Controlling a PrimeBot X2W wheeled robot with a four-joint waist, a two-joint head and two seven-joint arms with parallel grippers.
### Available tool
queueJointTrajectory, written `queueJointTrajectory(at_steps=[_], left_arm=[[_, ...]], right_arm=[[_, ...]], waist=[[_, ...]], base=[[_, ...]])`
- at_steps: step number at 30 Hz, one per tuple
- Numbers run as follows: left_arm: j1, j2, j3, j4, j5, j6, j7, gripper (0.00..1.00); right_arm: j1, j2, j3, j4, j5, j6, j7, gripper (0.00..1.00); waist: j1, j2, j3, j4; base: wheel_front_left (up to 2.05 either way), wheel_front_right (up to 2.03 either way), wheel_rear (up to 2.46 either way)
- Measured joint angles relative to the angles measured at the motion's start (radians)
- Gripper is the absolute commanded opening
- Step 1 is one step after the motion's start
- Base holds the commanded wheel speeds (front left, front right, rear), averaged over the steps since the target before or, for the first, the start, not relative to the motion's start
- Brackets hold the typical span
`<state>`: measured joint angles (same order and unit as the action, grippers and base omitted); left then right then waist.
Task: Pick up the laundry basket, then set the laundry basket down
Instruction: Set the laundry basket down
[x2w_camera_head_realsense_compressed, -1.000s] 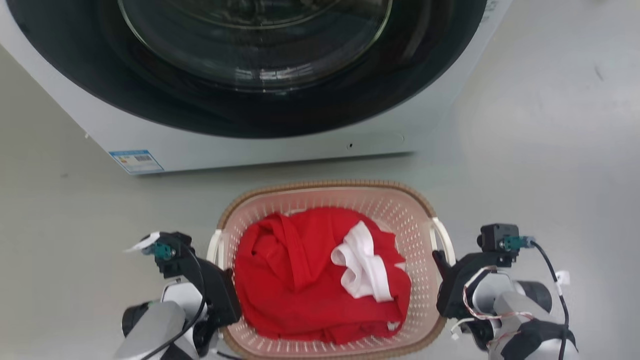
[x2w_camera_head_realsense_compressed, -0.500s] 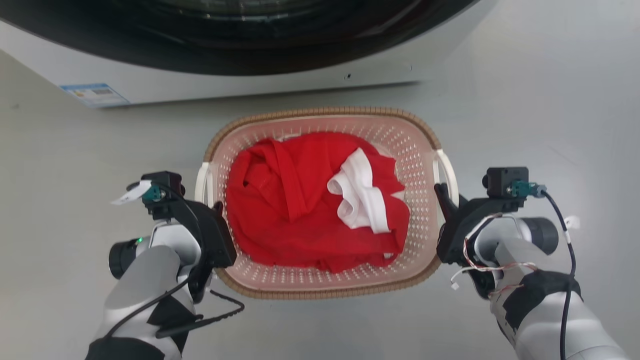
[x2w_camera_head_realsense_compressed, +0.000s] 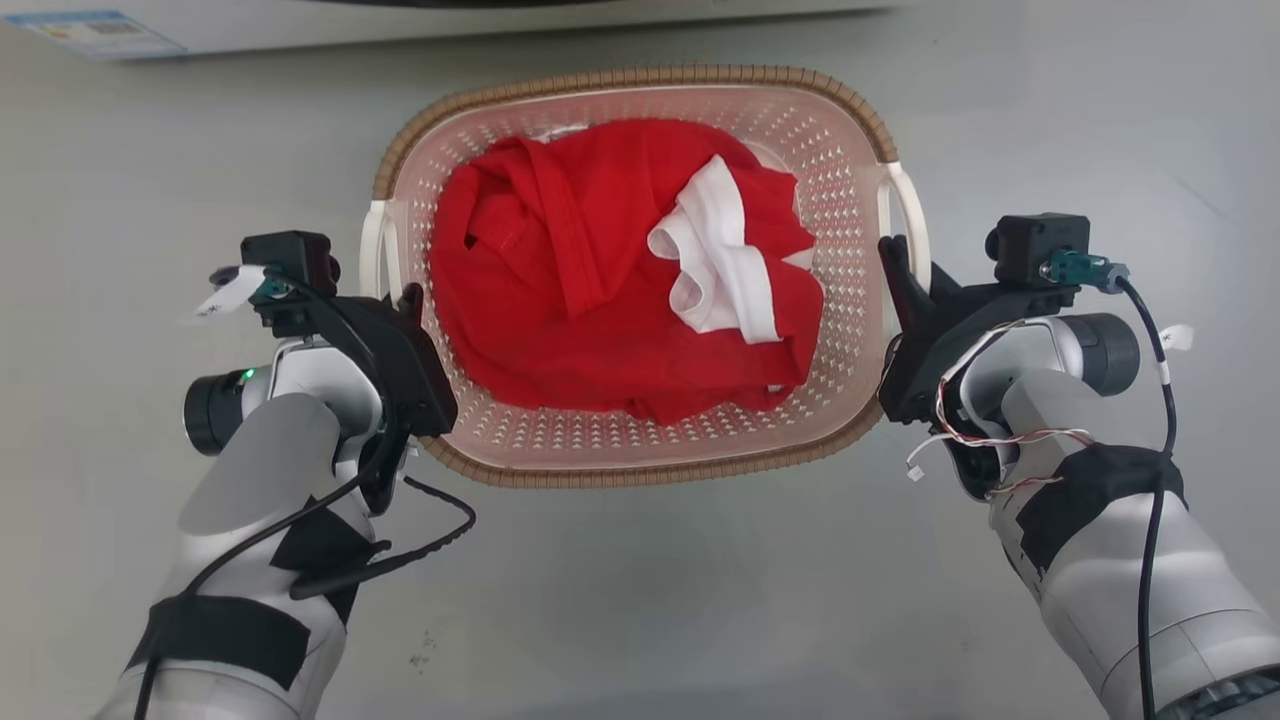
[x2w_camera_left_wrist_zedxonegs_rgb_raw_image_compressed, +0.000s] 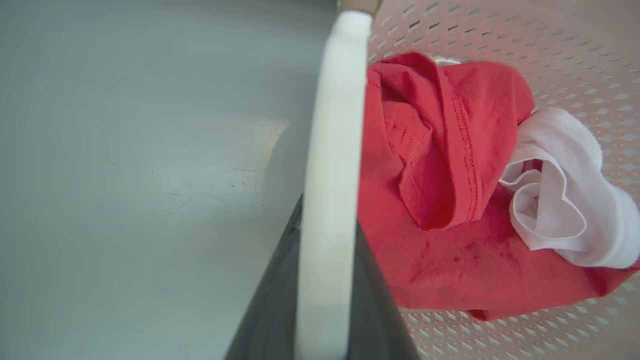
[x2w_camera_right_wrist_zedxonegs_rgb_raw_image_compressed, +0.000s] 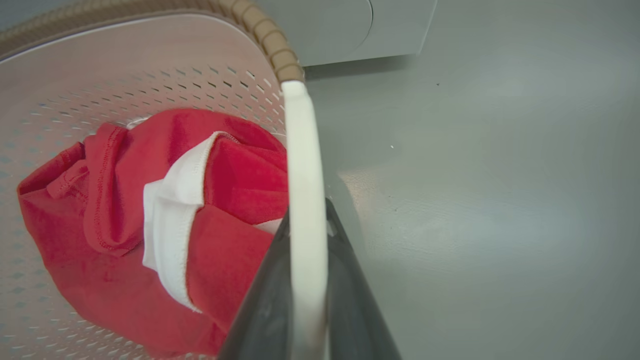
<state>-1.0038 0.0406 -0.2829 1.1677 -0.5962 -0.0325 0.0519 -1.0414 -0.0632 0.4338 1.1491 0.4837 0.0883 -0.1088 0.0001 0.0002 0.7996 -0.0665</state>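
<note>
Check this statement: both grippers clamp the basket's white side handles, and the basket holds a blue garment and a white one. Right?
The larger garment in the laundry basket is red, not blue, as the head view shows. The left gripper and right gripper do clamp its handles.

Floor (x2w_camera_head_realsense_compressed: 640, 600): pale grey, smooth, glossy, with a few dark specks (x2w_camera_head_realsense_compressed: 420, 655).
Washing machine (x2w_camera_head_realsense_compressed: 400, 22): white base stands at the far edge, blue label (x2w_camera_head_realsense_compressed: 95, 33) at its left.
Laundry basket (x2w_camera_head_realsense_compressed: 640, 78): resting or raised, cannot tell.
</note>
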Motion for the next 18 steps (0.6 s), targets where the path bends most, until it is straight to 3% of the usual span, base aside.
queueJointTrajectory(at_steps=[18], left_arm=[[-0.07,0.009,-0.003,0.022,0.008,0.0,-0.037,0.0]], right_arm=[[-0.08,0.003,0.011,0.033,-0.009,0.009,-0.026,0.0]], waist=[[-0.0001,-0.0001,0.125,0.011]], base=[[0.0,0.0,0.0]])
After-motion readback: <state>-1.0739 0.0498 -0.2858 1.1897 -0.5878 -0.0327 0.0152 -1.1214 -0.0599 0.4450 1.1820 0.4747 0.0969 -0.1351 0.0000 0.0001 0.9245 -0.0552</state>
